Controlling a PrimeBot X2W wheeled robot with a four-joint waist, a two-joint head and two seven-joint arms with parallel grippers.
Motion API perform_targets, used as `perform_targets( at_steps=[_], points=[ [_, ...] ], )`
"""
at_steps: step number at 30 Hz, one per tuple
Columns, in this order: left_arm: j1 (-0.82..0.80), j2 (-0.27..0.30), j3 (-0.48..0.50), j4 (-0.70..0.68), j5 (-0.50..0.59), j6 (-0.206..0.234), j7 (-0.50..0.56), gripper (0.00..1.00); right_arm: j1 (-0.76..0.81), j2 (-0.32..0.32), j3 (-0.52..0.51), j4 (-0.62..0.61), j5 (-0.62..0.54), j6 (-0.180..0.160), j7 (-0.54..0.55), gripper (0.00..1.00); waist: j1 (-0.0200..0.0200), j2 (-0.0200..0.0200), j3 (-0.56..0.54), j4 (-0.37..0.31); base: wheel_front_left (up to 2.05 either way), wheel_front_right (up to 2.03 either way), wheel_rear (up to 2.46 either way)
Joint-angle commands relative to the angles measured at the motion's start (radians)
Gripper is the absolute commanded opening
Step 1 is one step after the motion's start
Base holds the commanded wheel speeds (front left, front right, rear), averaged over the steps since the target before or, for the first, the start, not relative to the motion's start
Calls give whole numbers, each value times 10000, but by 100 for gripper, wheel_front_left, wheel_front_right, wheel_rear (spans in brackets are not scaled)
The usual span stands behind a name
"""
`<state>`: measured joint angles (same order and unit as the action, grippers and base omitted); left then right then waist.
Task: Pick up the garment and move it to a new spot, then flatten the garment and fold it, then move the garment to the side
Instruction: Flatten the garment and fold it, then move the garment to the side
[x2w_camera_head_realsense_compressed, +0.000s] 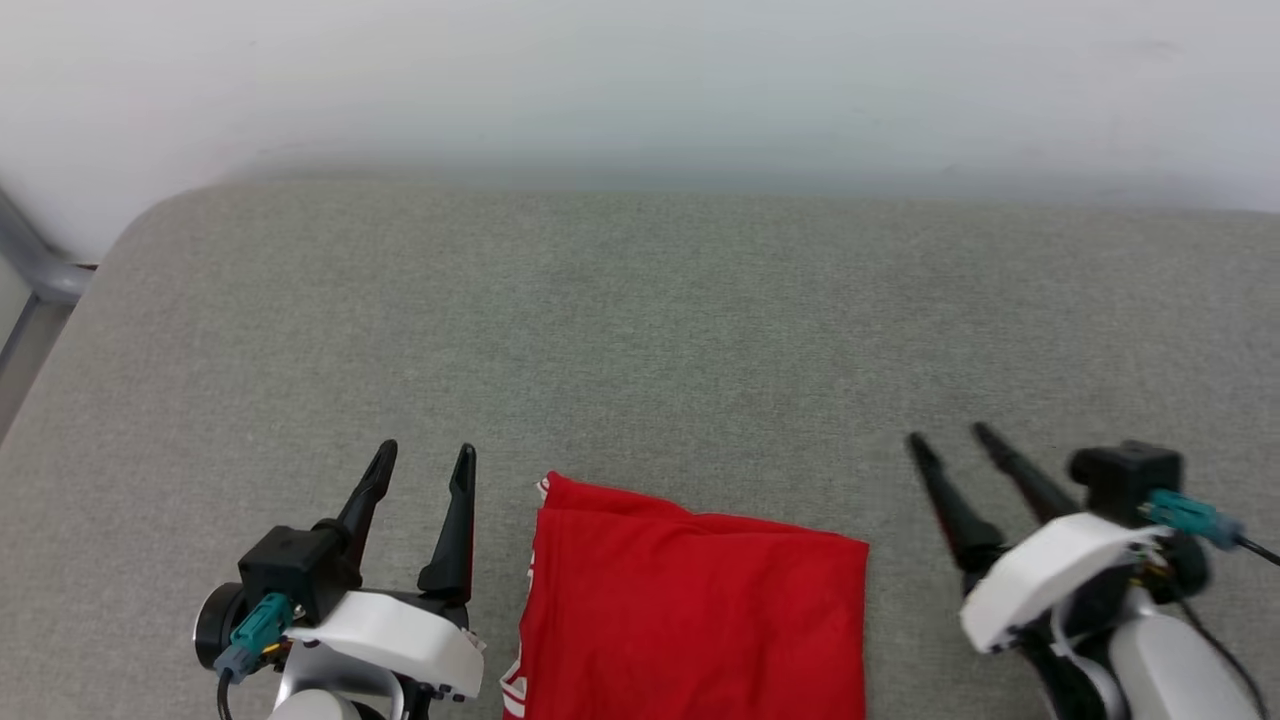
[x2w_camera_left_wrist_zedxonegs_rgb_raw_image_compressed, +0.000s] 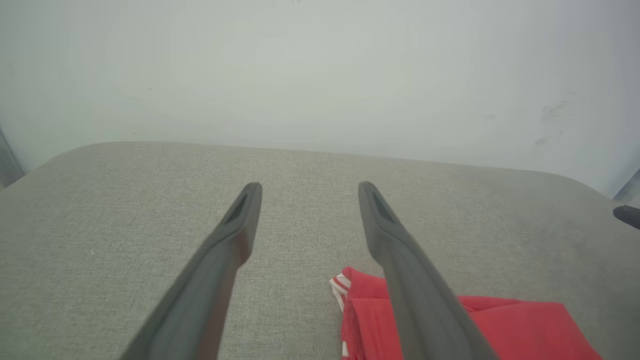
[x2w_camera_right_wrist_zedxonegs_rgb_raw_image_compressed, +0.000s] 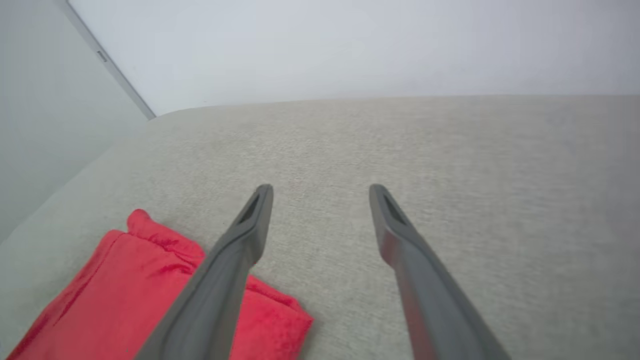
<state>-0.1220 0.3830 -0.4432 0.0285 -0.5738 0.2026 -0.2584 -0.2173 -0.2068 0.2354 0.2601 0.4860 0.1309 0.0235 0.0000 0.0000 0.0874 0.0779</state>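
Note:
The garment (x2w_camera_head_realsense_compressed: 690, 610) lies folded into a red rectangle at the near middle of the grey cushioned surface (x2w_camera_head_realsense_compressed: 640, 330), with white-and-red trim peeking out along its left edge. My left gripper (x2w_camera_head_realsense_compressed: 425, 455) hovers open just left of it, fingers apart and empty. Off to the garment's right, my right gripper (x2w_camera_head_realsense_compressed: 950, 437) is open too and holds nothing. In the left wrist view the garment (x2w_camera_left_wrist_zedxonegs_rgb_raw_image_compressed: 500, 325) sits low right behind the left gripper (x2w_camera_left_wrist_zedxonegs_rgb_raw_image_compressed: 309, 186). The right wrist view has the garment (x2w_camera_right_wrist_zedxonegs_rgb_raw_image_compressed: 125, 295) at lower left, beside the right gripper (x2w_camera_right_wrist_zedxonegs_rgb_raw_image_compressed: 321, 187).
A pale wall (x2w_camera_head_realsense_compressed: 640, 80) runs along the far edge of the surface. A grey metal bar (x2w_camera_head_realsense_compressed: 35, 260) stands at the far left corner. The surface's rounded left edge falls away near that bar.

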Motion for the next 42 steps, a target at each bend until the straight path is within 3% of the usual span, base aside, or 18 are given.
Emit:
perform_targets(
  at_steps=[1,5,8,19,33,37,42],
  points=[
    [146,-21,49,-33,81,18,-38,100,192,110,-340,-171,-333,-4,-145,100,0,0,-86,-106,0,0,0],
    [231,-51,262,-44,170,50,-71,100,867,544,-1978,-1133,-1931,-4,-620,100,0,0,-197,-304,0,0,0],
    [336,-40,417,9,297,40,-78,100,1365,927,-2657,-1992,-2715,-4,-776,100,0,0,-288,-462,0,0,0],
    [909,-295,1034,98,893,-156,-87,100,3062,1409,-3001,-4104,-3455,-4,-269,100,0,0,-726,-750,0,0,0],
    [1068,-896,1605,287,1425,-551,-87,100,3364,1572,-3184,-4612,-3194,-4,502,100,0,0,-724,-709,0,0,0],
    [844,-1046,1753,216,1569,-678,-88,100,3388,1446,-3352,-4118,-2862,-4,1519,100,0,0,-437,-562,0,0,0],
    [543,-1315,1933,173,1773,-873,-80,100,3365,1093,-2965,-3122,-1491,-4,3260,100,0,0,-4,-296,0,0,0]
  ],
)
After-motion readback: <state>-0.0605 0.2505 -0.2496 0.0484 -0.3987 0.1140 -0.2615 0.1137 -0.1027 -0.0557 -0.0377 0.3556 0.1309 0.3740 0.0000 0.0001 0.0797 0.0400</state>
